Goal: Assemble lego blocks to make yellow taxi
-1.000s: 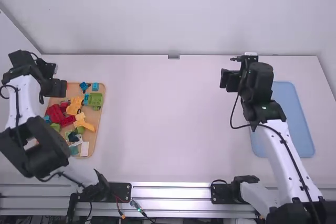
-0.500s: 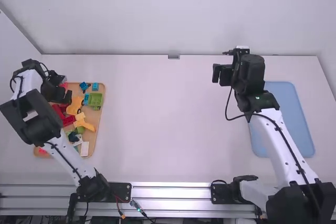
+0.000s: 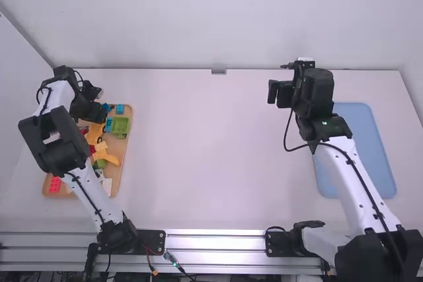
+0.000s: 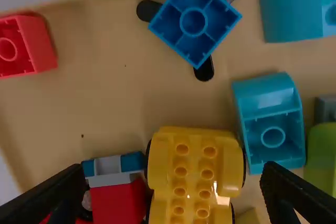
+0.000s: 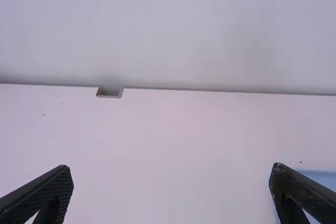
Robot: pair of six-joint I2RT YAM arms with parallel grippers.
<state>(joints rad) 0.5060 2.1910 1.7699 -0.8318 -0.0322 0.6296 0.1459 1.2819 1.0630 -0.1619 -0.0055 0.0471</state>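
While wht tbl (image 3: 218,156) bears blks (image 3: 119,125), wall (image 3: 218,18) stands bhd.

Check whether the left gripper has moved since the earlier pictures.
Yes: in the high view, the left gripper moved right along the far end of the tray.

Robot arms (image 3: 350,186) and metal rails (image 3: 215,244) show a lab.

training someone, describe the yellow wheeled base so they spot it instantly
On the left of the table lies a tan tray. The yellow base is in its far half, studs up. Black wheels peek from its sides, unlike the hollow turquoise block beside it.
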